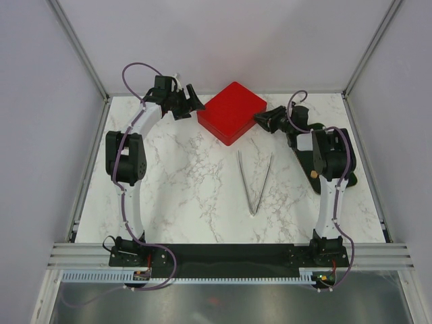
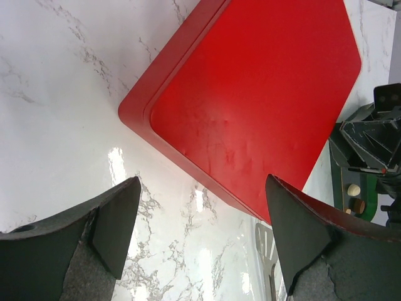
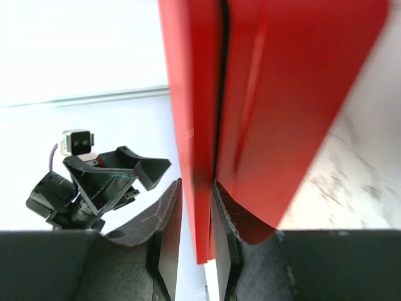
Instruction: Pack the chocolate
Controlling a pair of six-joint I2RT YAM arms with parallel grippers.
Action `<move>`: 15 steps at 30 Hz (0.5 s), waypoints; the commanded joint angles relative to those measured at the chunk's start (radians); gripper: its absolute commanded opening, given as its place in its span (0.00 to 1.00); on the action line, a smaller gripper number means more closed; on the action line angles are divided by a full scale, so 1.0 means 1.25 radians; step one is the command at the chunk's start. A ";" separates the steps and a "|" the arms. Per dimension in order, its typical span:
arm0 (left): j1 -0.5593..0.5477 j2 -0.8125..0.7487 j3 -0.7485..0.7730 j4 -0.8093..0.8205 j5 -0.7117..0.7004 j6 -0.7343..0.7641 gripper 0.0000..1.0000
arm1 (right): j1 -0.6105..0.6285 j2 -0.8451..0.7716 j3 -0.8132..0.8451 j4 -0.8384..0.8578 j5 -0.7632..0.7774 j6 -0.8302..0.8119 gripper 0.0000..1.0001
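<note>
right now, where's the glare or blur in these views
Top external: evenly lit and sharp, with no strong glare on the red box. Left wrist: bright glare patches on the marble table and a soft sheen on the box lid. Right wrist: the upper left is blown out white, and the marble at the right edge is blurred.

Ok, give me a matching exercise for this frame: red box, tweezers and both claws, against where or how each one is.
Things:
1 red box
2 tweezers
3 left claw
4 right claw

Place or state:
A open, holding nothing
B slightly open at the box's edge
C at the far middle of the table
D lying flat, legs spread in a V

Pairs: 1-C; 2-D; 3-A; 4-B
</note>
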 commanded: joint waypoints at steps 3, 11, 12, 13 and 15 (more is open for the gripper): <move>0.003 0.007 0.023 0.013 0.003 -0.001 0.89 | -0.028 -0.106 -0.060 -0.121 0.070 -0.101 0.42; 0.003 0.052 0.075 0.014 0.003 0.002 0.88 | -0.029 -0.138 -0.043 -0.135 0.099 -0.121 0.51; 0.003 0.060 0.082 0.015 0.003 0.007 0.88 | -0.028 -0.134 -0.032 -0.134 0.101 -0.121 0.52; 0.003 0.065 0.095 0.015 0.001 0.008 0.88 | -0.027 -0.123 -0.025 -0.135 0.102 -0.117 0.53; 0.005 0.084 0.110 0.015 -0.002 0.010 0.88 | -0.023 -0.112 -0.004 -0.136 0.102 -0.116 0.54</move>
